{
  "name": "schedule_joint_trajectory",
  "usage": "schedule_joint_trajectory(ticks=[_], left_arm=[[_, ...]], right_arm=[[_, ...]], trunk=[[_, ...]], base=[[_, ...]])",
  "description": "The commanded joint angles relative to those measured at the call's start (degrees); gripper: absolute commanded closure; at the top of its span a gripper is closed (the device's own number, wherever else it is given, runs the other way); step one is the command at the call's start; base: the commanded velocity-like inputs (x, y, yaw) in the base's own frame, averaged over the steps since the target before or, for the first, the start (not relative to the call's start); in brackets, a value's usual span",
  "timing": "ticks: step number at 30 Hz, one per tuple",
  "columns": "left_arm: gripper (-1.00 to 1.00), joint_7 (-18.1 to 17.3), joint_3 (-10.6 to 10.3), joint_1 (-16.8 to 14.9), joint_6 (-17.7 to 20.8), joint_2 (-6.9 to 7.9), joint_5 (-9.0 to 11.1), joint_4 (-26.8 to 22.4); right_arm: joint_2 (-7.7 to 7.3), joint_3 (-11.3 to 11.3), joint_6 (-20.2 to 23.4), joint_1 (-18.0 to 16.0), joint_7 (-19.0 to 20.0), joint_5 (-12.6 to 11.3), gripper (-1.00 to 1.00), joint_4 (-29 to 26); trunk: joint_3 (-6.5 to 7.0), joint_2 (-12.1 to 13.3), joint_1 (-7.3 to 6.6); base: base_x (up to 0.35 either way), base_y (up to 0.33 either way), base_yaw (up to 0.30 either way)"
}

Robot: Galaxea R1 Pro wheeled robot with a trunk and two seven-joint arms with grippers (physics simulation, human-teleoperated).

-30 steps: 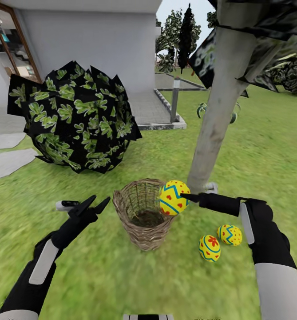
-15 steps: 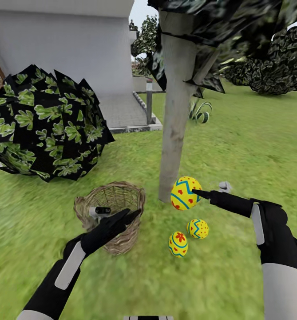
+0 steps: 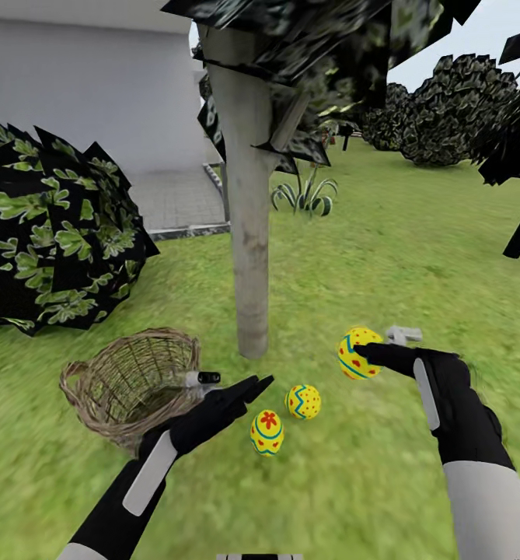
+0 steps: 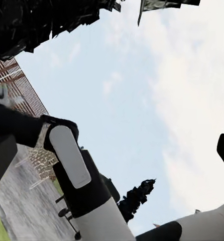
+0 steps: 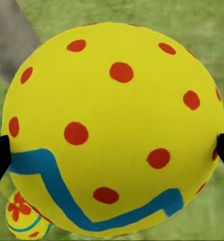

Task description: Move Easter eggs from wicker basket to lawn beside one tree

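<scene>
Black-and-green leafy bush (image 3: 50,233), grey house wall (image 3: 88,85), paved path (image 3: 178,202)

A home garden is showing here: mottled green lawn (image 3: 415,233) is spreading around a pale-trunked tree (image 3: 248,233), a black-and-green leafy bush (image 3: 50,241) is standing near a white house wall (image 3: 88,85), and grey paving (image 3: 174,198) is running along it. More dark bushes (image 3: 446,109) are lining the far grass under a cloudy sky (image 4: 157,90).
</scene>
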Motion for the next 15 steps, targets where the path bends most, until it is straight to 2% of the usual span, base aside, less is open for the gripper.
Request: schedule_joint_trajectory(ticks=[1, 3, 6, 9, 13, 15], left_arm=[[-1.0, 0.0, -0.1, 0.0, 0.3, 0.01, 0.4, 0.0], [-1.0, 0.0, -0.2, 0.0, 0.3, 0.05, 0.4, 0.1], [-1.0, 0.1, -0.2, 0.0, 0.2, 0.02, 0.4, 0.0], [-1.0, 0.1, -0.2, 0.0, 0.2, 0.02, 0.4, 0.0], [-1.0, 0.1, -0.2, 0.0, 0.2, 0.01, 0.3, 0.0], [-1.0, 0.2, -0.2, 0.0, 0.2, 0.0, 0.3, 0.0]], right_arm=[[-0.06, 2.6, -1.1, 0.0, -3.8, 0.6, 1.0, 1.7], [-0.11, 5.5, -4.7, -0.1, -9.3, 1.4, 1.0, 3.5], [-0.09, 6.5, -6.1, -0.1, -14.4, 1.7, 1.0, 3.8], [-0.07, 6.8, -6.3, -0.1, -17.3, 1.9, 1.0, 3.9], [0.07, 10.4, -6.3, 0.0, -19.0, 2.9, 1.0, 4.2], [0.1, 11.0, -6.5, 0.0, -18.9, 2.7, 1.0, 4.6]], trunk=[[-0.05, 0.0, -0.01], [-0.05, 0.0, -0.01], [-0.05, 0.0, -0.01], [-0.05, 0.0, -0.01], [-0.05, 0.0, -0.01], [-0.05, 0.0, -0.01]], base=[[0.009, -0.031, -0.002], [0.003, -0.011, 0.001], [0.001, -0.121, 0.185], [0.0, -0.312, 0.285], [0.0, -0.345, 0.297], [0.0, -0.347, 0.298]])
